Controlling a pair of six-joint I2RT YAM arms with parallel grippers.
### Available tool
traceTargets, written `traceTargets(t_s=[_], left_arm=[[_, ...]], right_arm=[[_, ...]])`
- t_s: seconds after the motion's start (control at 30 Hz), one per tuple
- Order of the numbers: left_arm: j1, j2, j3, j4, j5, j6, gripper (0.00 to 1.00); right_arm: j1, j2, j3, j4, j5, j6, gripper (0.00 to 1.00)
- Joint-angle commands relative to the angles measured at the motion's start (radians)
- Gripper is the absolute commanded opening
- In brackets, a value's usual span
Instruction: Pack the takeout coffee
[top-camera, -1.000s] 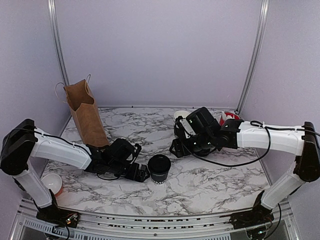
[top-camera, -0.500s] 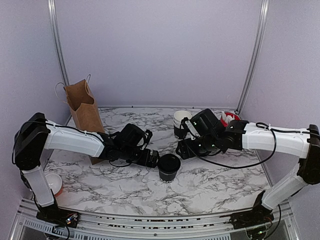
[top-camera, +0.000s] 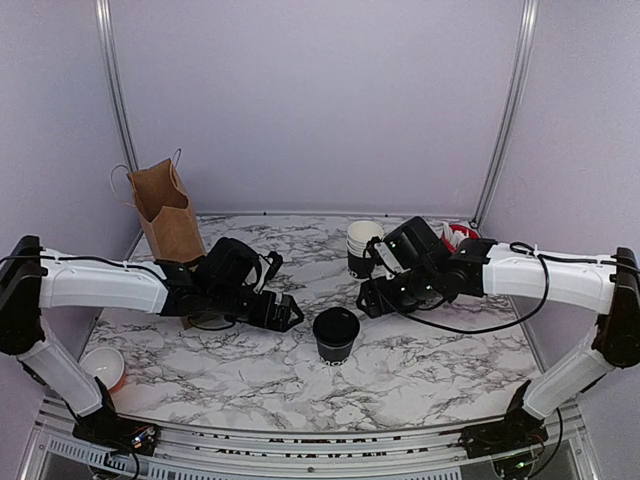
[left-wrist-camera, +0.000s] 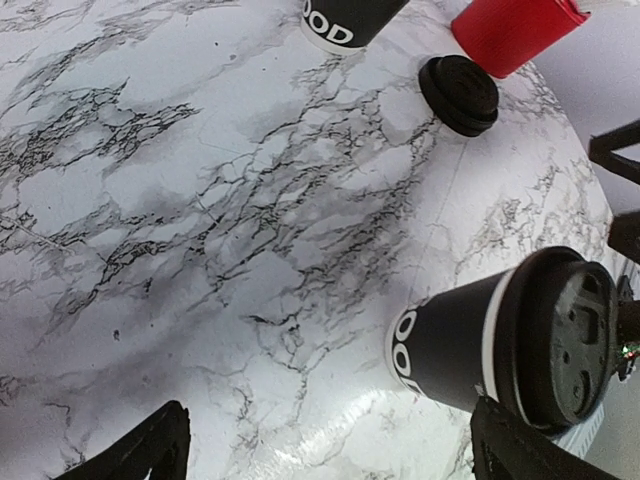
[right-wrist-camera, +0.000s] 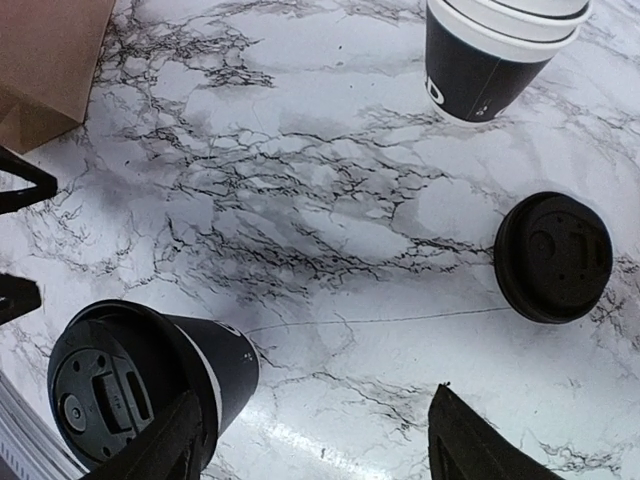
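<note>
We see 2 arms of the same build. The left arm (top-camera: 100, 285) and the right arm (top-camera: 550, 278) have long white shells with rounded ends, and black joints between them. A thin black cable runs along each arm; on the right arm it sags in a loop at 6 o'clock. The wrist blocks are black and boxy. The left gripper (left-wrist-camera: 328, 410) and the right gripper (right-wrist-camera: 318, 395) have matte black, pointed fingers (left-wrist-camera: 150, 450). Small coloured wires show at the black bases (top-camera: 110, 430).
</note>
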Motion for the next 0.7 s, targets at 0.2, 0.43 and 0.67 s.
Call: traceTargets(t_s=[0.2,0.43,0.67], left_arm=[[-0.099,-0.082,-0.049,-0.027,0.086,-0.001,0.99],[-0.116,-0.017,-0.018,-0.024,0.056,-0.028,0.99],[-0.110,0.026,0.019,-0.032,0.005,-0.032,0.99]], right_arm=[[-0.065,-0.028,-0.072,0.089,-0.203,-0.035,0.75],[-0.063,-0.038,-0.105,0.111,-0.256,-0.022,0.74],[-0.040,-0.036,-0.130,0.107,-0.263,0.008,0.74]])
